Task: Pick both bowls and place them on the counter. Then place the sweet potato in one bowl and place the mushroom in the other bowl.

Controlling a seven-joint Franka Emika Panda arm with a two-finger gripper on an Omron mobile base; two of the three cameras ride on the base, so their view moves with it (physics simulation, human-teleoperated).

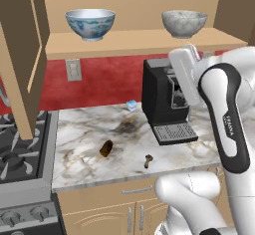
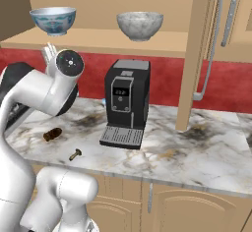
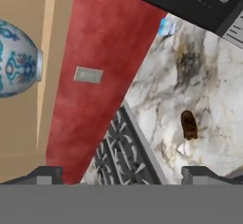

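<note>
On shelf (image 1: 139,42), blue-patterned bowl (image 1: 90,24) and grey bowl (image 1: 184,23) sat; sweet potato (image 1: 105,148), mushroom (image 1: 148,161) lay on counter (image 1: 84,134); gripper (image 3: 121,173) spread wide, empty.

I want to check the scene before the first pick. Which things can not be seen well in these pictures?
- Blue-patterned bowl: hand view, cut by the left edge.
- Mushroom: left base view, too small to tell cap from stem.
- Small pale blue thing beside the coffee machine: too small to identify.
- Coffee machine's right side: left base view, hidden by the arm.
</note>
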